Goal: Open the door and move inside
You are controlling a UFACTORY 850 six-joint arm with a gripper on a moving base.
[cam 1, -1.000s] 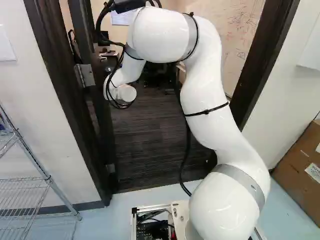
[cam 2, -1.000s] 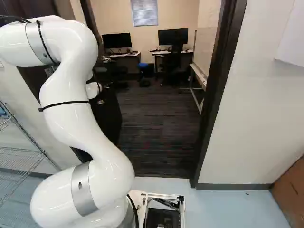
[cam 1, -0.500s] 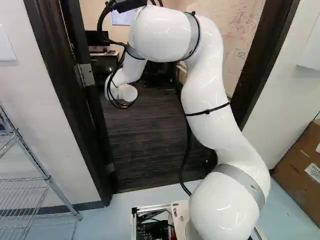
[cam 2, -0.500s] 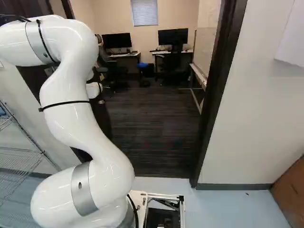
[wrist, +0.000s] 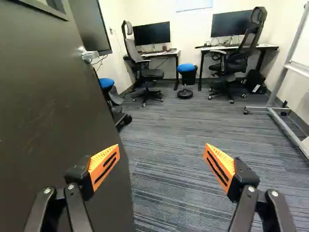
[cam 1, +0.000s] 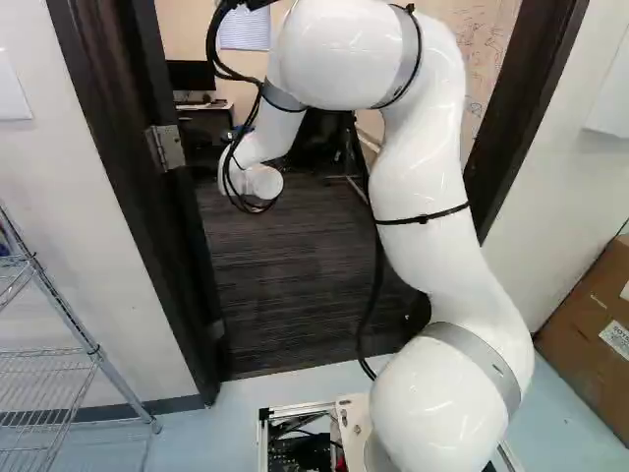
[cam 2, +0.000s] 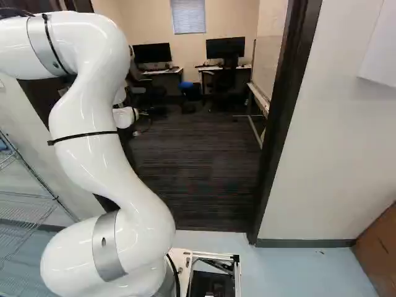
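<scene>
Door (wrist: 48, 106) swung inward, standing beside end effector (wrist: 161, 149) — spread wide, holding nothing. Opening looks mostly done. Base (cam 1: 352, 418) sits just outside door's frame (cam 2: 284, 111) — drive past door, inside, seems left to do.

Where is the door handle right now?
In the wrist view, the handle is ahead of the open gripper, near the far edge of the dark door, with a screen beyond.
</scene>
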